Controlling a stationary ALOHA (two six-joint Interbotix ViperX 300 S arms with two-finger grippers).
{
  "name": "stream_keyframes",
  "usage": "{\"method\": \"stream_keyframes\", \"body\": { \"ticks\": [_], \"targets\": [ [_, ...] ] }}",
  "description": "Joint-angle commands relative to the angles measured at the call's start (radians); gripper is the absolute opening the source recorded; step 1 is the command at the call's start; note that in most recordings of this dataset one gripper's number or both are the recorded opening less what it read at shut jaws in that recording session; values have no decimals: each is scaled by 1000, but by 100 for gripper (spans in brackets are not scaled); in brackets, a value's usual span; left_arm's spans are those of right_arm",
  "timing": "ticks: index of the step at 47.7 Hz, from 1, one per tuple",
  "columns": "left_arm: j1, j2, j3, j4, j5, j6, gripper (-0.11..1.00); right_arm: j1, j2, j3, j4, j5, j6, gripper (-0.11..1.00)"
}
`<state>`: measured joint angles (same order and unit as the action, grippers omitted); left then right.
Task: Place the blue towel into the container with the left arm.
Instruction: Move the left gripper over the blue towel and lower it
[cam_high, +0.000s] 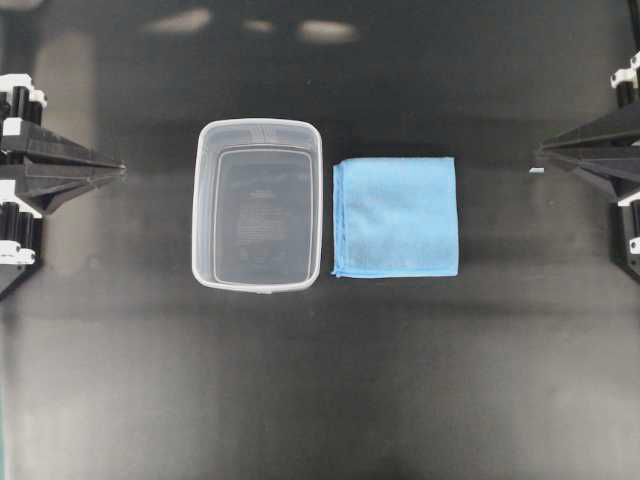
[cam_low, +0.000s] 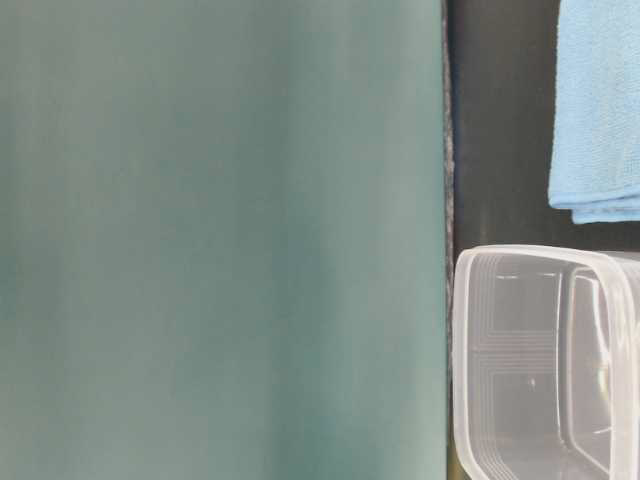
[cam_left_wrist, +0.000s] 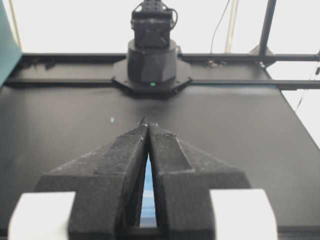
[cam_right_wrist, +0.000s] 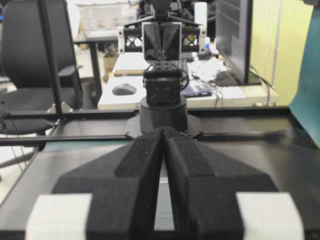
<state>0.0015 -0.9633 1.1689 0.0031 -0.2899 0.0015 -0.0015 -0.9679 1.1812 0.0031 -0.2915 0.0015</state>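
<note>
The blue towel (cam_high: 396, 216) lies folded flat on the black table, just right of the container (cam_high: 205, 215), a clear rectangular tub with nothing in it. Both also show at table level: the blue towel (cam_low: 600, 110) and the container (cam_low: 480, 370). My left gripper (cam_high: 122, 167) rests at the far left, well away from the tub, shut with its tips touching and nothing held. In the left wrist view the left gripper (cam_left_wrist: 148, 125) shows a sliver of blue through the gap behind its tips. My right gripper (cam_high: 538, 152) sits at the far right, shut on nothing. The right wrist view shows the right gripper (cam_right_wrist: 163, 129) with tips together.
The black table (cam_high: 320, 380) spreads around both objects. The opposite arm's base (cam_left_wrist: 152, 62) stands at the far edge in the left wrist view. A teal panel (cam_low: 220, 240) fills most of the table-level view. Beyond the table are a chair (cam_right_wrist: 35, 55) and desks.
</note>
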Motion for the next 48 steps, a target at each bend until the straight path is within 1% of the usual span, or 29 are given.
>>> {"method": "stream_keyframes", "body": {
  "ticks": [1, 2, 4, 6, 7, 12, 18, 21, 27, 30, 34, 37, 43, 46, 48],
  "targets": [
    [12, 29, -35, 41, 55, -29, 6, 0, 9, -11, 2, -9, 12, 1],
    [12, 35, -48, 41, 78, -37, 6, 0, 9, -8, 3, -11, 14, 1],
    [14, 49, -69, 41, 126, -51, 5, 2, 9, -5, 6, -11, 17, 6],
    [14, 67, -98, 41, 176, -61, 1, 6, 8, -3, 6, -11, 23, 2],
    [14, 77, -112, 41, 199, -66, 0, 9, 8, -5, 6, -12, 28, 0],
    [12, 124, -193, 41, 304, -61, 0, 25, 6, -5, 5, -8, 51, 0],
    [14, 210, -301, 41, 408, -54, 0, 25, 5, -2, 6, 12, 83, 0],
    [14, 261, -350, 41, 445, -49, 0, 23, 5, 0, 6, 28, 97, 0],
    [14, 376, -440, 41, 505, -29, 0, 15, 2, 0, 6, 57, 100, 0],
    [15, 431, -479, 41, 523, -12, 0, 11, -2, 0, 6, 72, 100, 3],
    [15, 506, -532, 43, 546, 14, 0, 9, -8, -2, 5, 92, 100, 13],
    [18, 566, -584, 43, 574, 34, 0, 8, -15, -2, 5, 109, 100, 28],
    [26, 663, -681, 41, 637, 46, 1, 6, -29, -3, 5, 129, 100, 64],
    [38, 718, -736, 43, 676, 46, 6, 8, -40, -2, 6, 133, 100, 77],
    [41, 750, -764, 43, 699, 46, 15, 8, -48, -2, 6, 135, 100, 79]
  ]
}}
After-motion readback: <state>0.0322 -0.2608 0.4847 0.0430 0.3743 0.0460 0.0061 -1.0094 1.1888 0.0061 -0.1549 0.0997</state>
